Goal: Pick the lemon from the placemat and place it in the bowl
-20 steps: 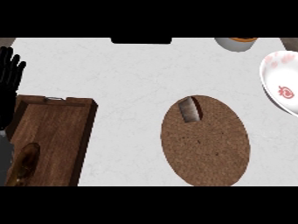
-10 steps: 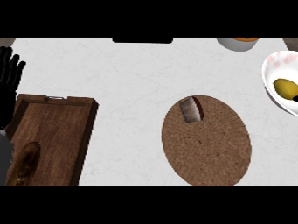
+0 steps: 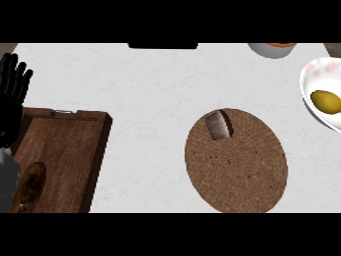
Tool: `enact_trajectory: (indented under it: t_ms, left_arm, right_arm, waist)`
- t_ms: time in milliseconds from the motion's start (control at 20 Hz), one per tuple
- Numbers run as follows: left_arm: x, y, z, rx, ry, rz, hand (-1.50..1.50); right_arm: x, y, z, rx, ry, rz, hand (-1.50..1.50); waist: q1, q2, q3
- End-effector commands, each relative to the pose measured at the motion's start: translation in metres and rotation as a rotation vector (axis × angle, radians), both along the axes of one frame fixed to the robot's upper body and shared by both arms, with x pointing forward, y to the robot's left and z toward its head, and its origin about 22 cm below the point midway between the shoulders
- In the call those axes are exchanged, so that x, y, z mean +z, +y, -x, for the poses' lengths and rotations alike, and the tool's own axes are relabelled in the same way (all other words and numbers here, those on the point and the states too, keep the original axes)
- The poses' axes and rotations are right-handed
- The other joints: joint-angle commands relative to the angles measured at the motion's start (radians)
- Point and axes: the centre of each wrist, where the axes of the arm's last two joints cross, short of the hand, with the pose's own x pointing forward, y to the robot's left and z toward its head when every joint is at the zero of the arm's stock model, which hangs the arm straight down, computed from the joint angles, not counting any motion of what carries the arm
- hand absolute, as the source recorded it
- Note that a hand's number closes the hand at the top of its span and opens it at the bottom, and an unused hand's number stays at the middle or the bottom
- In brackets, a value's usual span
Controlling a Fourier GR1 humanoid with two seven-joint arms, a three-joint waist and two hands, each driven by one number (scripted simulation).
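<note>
The yellow lemon lies inside the white bowl with pink markings at the right edge of the head view. The round brown placemat lies in the lower middle, with a small grey-brown object near its upper left rim. My left hand rests at the far left, fingers straight and pointing up, holding nothing. No right hand shows in this view.
A dark wooden tray sits at the lower left with a brown oblong item on it. A small cup with something orange stands at the top right. A black object lies at the counter's far edge.
The lemon was not visible one second ago; it then appeared in the bowl, where it lies now. The view has stayed essentially the same. The left hand has stayed put.
</note>
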Motion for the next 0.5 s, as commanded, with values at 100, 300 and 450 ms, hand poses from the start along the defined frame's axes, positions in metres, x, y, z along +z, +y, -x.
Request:
enact_trajectory:
  t_ms: [100,300,450]
  left_arm:
    - [0.003,0.004,-0.001,0.003,0.007,-0.006,0.00]
    - [0.006,0.008,-0.003,0.011,-0.022,0.017,0.00]
    - [0.003,0.009,-0.005,0.009,-0.011,0.009,0.00]
  right_arm:
    - [0.025,-0.059,0.054,-0.154,-0.119,-0.090,-1.50]
    - [0.025,-0.082,0.086,-0.180,-0.143,-0.168,-1.50]
    - [0.021,-0.097,0.114,-0.171,-0.179,-0.175,-1.50]
  waist:
    - [-0.005,0.003,0.002]
    - [-0.005,0.005,0.003]
    - [-0.010,0.010,0.006]
